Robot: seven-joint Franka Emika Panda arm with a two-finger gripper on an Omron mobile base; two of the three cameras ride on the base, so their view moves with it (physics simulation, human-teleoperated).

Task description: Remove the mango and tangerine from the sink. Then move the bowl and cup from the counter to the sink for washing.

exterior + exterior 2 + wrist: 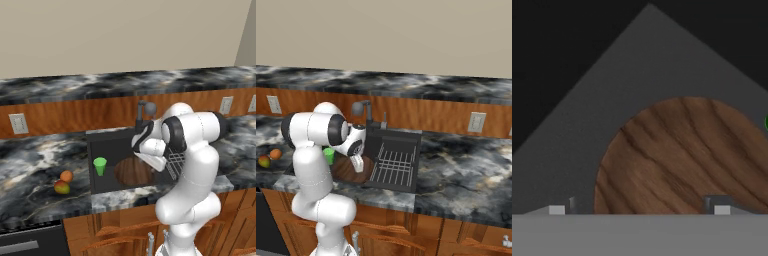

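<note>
The brown wooden bowl (131, 173) (345, 170) (687, 160) lies on the floor of the black sink (105, 145) (401, 137). The green cup (100, 165) (329, 155) stands upright in the sink, just left of the bowl. My gripper (156, 164) (358, 164) (637, 209) hangs open over the bowl's right part and holds nothing. The red-green mango (61, 187) (264, 161) and the orange tangerine (66, 176) (275, 153) rest side by side on the counter left of the sink.
A dark faucet (145, 112) (363, 110) rises behind the sink. A wire rack (396, 162) fills the sink's right side. Marble counter (30, 165) (466, 170) spreads to both sides, with wall outlets (18, 123) (476, 121) on the wooden backsplash.
</note>
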